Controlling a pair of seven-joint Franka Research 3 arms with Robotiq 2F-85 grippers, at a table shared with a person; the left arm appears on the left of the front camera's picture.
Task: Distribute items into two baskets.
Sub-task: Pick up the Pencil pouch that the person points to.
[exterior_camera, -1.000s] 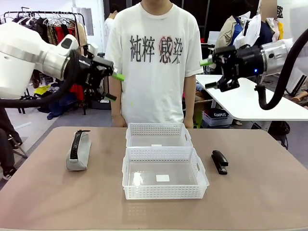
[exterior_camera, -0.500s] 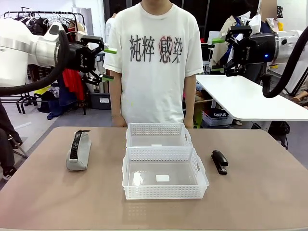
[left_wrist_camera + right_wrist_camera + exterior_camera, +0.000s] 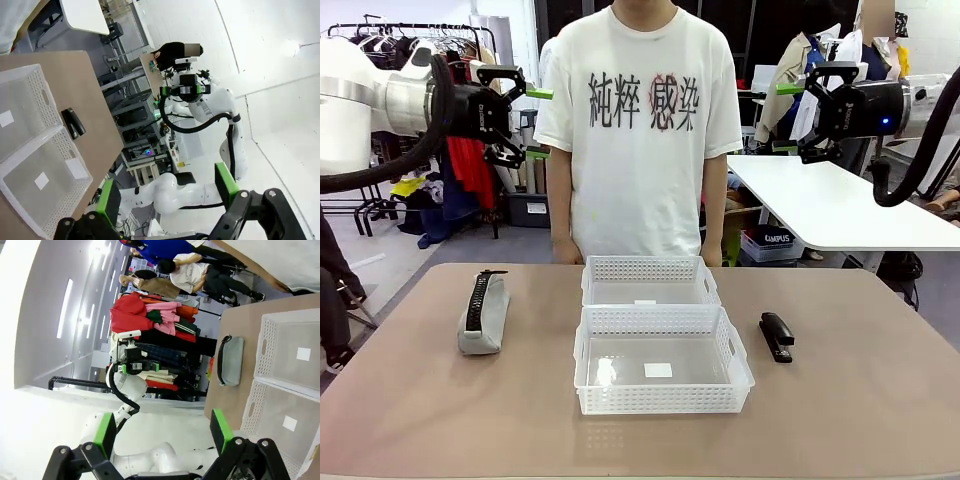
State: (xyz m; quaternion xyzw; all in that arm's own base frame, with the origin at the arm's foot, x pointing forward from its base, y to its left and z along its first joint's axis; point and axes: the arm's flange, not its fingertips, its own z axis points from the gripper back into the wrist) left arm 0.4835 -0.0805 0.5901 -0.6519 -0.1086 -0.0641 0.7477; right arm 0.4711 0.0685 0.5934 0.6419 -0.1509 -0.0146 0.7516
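Front view, live: the left gripper [image 3: 535,123] is seen held high over the table's left side, its green-padded jaws spread wide, with nothing held and nothing touched. Well below it, slightly further left, the soft grey fabric pouch with a black zipper [image 3: 484,312] is found lying on the brown table [image 3: 410,420]. Its long axis runs from the robot's side toward the person [image 3: 640,130], so a descent is called for, with the jaws set across the narrow width. At centre, apart from the pouch, the two translucent-white, lattice-sided plastic baskets [image 3: 660,398] are set one behind the other, touching, and both are empty. To their right, apart from the near basket, the small black stapler [image 3: 776,336] is laid lengthwise much the same way. High above it, the right gripper [image 3: 788,118] is carried fully spread too, and empty. The pouch is judged the left arm's pick and the stapler the right's; nothing has been sorted yet.
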